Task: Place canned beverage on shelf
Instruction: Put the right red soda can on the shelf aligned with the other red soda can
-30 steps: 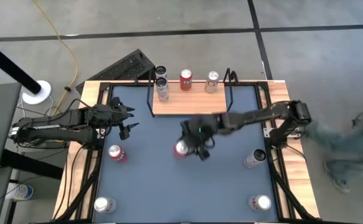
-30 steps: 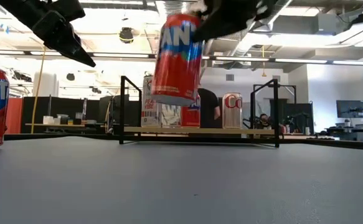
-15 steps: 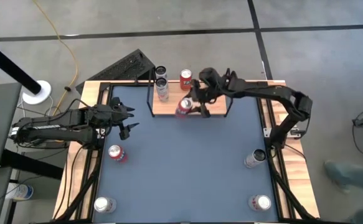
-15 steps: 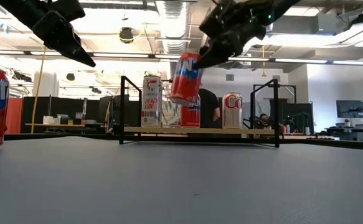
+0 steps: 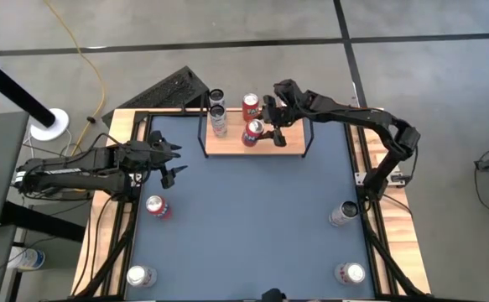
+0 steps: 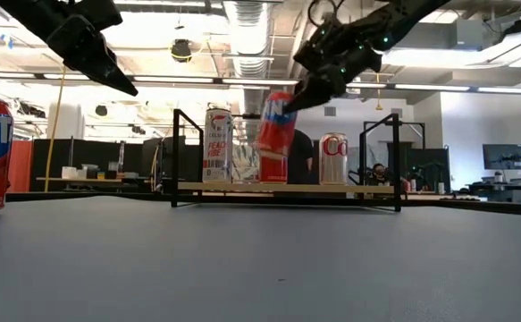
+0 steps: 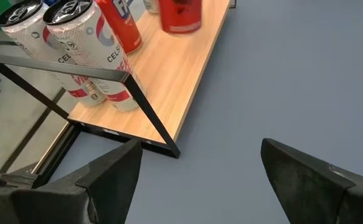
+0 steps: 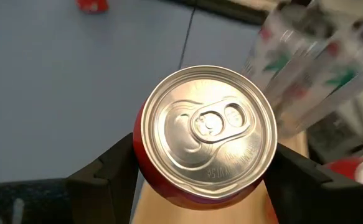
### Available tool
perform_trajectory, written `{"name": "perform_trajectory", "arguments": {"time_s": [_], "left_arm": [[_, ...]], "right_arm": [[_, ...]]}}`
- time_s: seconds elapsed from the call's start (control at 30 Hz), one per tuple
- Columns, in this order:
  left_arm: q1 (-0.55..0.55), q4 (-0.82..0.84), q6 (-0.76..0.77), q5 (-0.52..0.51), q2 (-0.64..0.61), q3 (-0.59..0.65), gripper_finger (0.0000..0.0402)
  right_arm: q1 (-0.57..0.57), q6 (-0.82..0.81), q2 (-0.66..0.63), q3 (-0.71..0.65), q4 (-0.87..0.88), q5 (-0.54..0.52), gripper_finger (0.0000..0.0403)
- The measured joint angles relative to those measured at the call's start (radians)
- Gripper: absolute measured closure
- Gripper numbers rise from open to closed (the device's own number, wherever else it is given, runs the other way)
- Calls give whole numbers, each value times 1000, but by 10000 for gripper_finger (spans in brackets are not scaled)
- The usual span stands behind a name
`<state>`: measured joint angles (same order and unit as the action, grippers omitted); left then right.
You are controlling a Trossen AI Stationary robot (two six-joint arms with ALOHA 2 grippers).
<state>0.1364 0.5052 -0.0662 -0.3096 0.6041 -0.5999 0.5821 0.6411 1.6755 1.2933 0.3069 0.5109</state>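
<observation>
Right gripper [image 5: 263, 127] over the shelf [image 5: 290, 144], which stands against the far edge of the blue table [image 5: 252, 226]. Fingers clamped on either side of a red can [image 5: 253, 132], top end up toward the wrist camera. In the low view the red can [image 6: 276, 136] hangs tilted, its base just above the shelf board [image 6: 349, 188]; whether it touches the wood cannot be told. It sits near the middle of the board, toward the front edge.

Already on the shelf: two tall white cans [image 5: 218, 116] at the left end, one behind the other; a second red can [image 5: 250, 106] at the back, just behind the held one; a silver can [image 6: 333, 158] toward the right end, seen only in the low view and, in part, in the left wrist view, since the arm covers it from above.

Left gripper [image 5: 174, 164] hovers above the table near the left edge, well apart from the shelf, fingers spread wide, nothing between them.

Loose on the table:
- red can [image 5: 156, 205] near the left edge
- silver can [image 5: 140, 275] at the near-left corner
- silver can [image 5: 343, 213] by the right edge
- silver can [image 5: 351, 273] at the near-right corner
</observation>
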Motion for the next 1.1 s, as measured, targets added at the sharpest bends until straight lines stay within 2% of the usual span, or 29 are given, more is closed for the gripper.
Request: {"name": "perform_trajectory", "arguments": {"time_s": [0.43, 0.83, 0.97, 1.1], "left_arm": [[0, -5, 3, 25, 25, 0, 83], [0, -4, 3, 37, 44, 1, 83], [0, -3, 3, 36, 45, 1, 83], [0, -3, 0, 36, 44, 1, 83]], "right_arm": [[24, 30, 230, 265, 238, -18, 127], [38, 31, 272, 288, 228, -13, 127], [19, -9, 265, 287, 228, -80, 121], [-2, -12, 264, 287, 228, -135, 95]]}}
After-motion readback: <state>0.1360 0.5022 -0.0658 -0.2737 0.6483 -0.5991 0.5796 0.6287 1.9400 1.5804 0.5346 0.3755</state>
